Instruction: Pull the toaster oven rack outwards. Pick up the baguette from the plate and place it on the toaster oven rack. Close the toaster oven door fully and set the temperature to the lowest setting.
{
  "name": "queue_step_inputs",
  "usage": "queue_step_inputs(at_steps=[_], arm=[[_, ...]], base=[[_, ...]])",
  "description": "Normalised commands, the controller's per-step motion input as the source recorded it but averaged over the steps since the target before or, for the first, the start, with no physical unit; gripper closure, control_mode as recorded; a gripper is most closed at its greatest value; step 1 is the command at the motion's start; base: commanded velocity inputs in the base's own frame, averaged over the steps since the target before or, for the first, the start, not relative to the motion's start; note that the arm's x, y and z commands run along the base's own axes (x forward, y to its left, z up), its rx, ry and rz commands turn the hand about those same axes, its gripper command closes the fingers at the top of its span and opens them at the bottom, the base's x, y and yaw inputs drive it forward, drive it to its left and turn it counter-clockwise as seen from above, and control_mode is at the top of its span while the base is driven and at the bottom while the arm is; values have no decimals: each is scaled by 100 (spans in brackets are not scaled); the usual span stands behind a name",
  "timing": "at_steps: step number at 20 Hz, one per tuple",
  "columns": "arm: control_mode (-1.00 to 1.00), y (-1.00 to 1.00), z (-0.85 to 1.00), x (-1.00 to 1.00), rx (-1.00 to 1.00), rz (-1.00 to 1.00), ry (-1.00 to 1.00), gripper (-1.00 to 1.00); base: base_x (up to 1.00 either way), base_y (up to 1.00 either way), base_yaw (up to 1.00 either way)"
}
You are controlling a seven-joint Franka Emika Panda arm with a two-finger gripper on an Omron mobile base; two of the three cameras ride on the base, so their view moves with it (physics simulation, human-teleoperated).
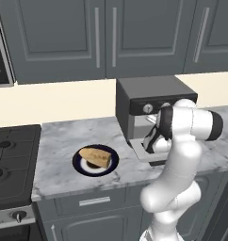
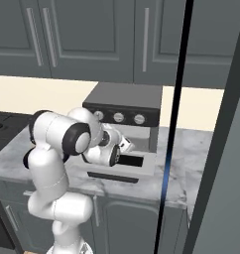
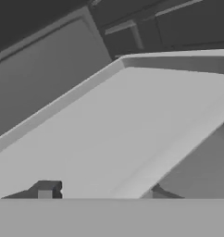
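The toaster oven rack [image 3: 109, 134] is lying as a pale flat shelf right under the hand camera, inside the cavity of the toaster oven [image 1: 151, 94], whose door [image 2: 124, 168] is folded down flat toward the counter edge. The gripper [image 1: 151, 141] is reaching into the mouth of the oven, at about three o'clock from the plate [image 1: 95, 160] in the left base view. Two dark fingertips are showing wide apart at seven and five o'clock in the hand view, against the shelf; the claw looks open.

As I judge it, the rack pull is the step in hand. Doing it well means catching the front lip squarely and drawing straight out over the lowered door, level, without twisting the shelf.

The rack's long axis seems to be running across the oven's width, front edge facing the robot. The baguette [image 1: 95, 156] is resting on the plate, its long axis running roughly ten to four o'clock, with the paler cut end seeming to face four.
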Motion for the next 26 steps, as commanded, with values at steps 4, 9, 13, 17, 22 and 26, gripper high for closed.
queue_step_inputs(at_steps=[4,9,13,17,22,26], arm=[[-100,-6,-24,-95,39,0,52,100],[-100,0,-8,-100,39,0,45,100],[-100,0,0,-100,36,0,46,100],[-100,0,13,-100,31,0,42,100],[-100,0,41,-100,26,0,28,100],[-100,-7,57,-100,24,0,20,100]], base=[[0,0,0],[0,0,0],[0,0,0],[0,0,0],[0,0,0],[0,0,0]])
